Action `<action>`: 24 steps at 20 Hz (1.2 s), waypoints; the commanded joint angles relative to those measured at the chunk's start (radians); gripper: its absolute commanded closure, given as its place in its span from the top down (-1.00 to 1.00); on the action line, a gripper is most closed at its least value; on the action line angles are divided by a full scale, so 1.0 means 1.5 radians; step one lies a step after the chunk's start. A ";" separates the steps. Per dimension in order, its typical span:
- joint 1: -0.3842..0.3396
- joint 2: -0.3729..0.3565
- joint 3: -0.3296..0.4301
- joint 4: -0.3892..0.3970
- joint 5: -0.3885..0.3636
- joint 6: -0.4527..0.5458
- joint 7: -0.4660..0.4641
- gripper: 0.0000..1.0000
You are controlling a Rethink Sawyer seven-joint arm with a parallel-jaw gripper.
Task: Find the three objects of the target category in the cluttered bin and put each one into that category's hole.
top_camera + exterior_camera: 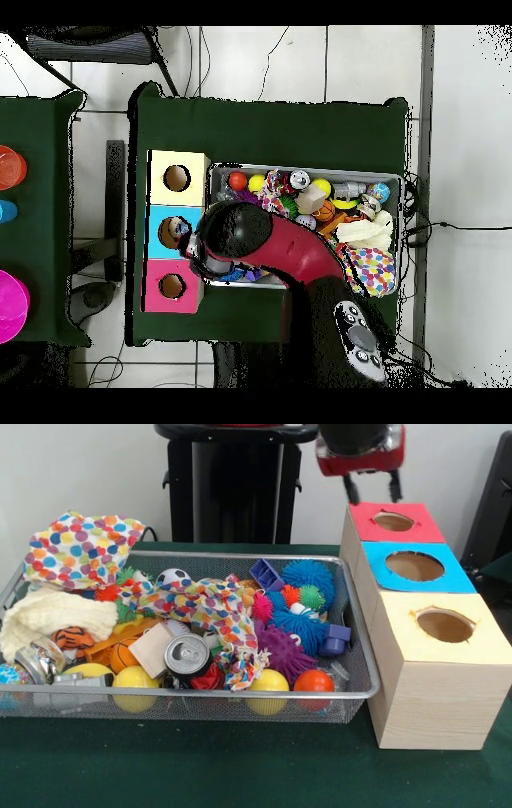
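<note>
A silver wire-mesh bin [362, 664] sits on the dark green cloth-covered tabletop [240, 768], packed with mixed toys. Just beside it stands a row of three pale wooden boxes, each with a round hole cut through a coloured card lid: a red-topped box [376, 536] farthest back, a blue-topped box [448, 580] in the middle and a cream-topped box [480, 644] nearest the camera.

The robot's black two-fingered hand [372, 488] hangs below its red wrist housing, above the blue-topped box and apart from it. Its two thin fingers [350, 490] point down with a wide gap between them, and nothing sits in that gap.

Inside the bin, smooth round balls line the front wall: two yellow balls [268, 682] and [134, 678] and a glossy orange ball [314, 680]. A small black-and-white football [173, 576] lies near the back. Soft spiky rubber balls cluster at the end of the bin nearest the boxes, among them a blue spiky ball [308, 574], a purple spiky ball [282, 652] and a small green spiky ball [312, 597]. A polka-dot fabric piece [80, 548] drapes over the bin's far corner, a second strip of the same dotted cloth [216, 612] trails across the middle, and a cream knitted cloth [48, 616] lies at the end away from the boxes. A silver-topped drinks can [187, 656] stands tilted, top facing the camera.
</note>
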 commanded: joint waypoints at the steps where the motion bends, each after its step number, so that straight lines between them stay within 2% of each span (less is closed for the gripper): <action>1: 0.006 -0.076 -0.100 -0.041 -0.101 -0.058 0.116 1.00; 5: -0.004 -0.079 -0.103 -0.033 -0.113 -0.105 0.110 1.00; 9: -0.026 -0.042 -0.090 -0.045 -0.116 -0.176 0.092 1.00; 16: -0.079 0.027 -0.064 -0.051 -0.123 -0.209 0.037 1.00; 21: -0.093 0.048 -0.044 -0.028 -0.110 -0.243 0.044 1.00; 24: -0.102 0.056 -0.018 0.011 -0.079 -0.306 0.076 1.00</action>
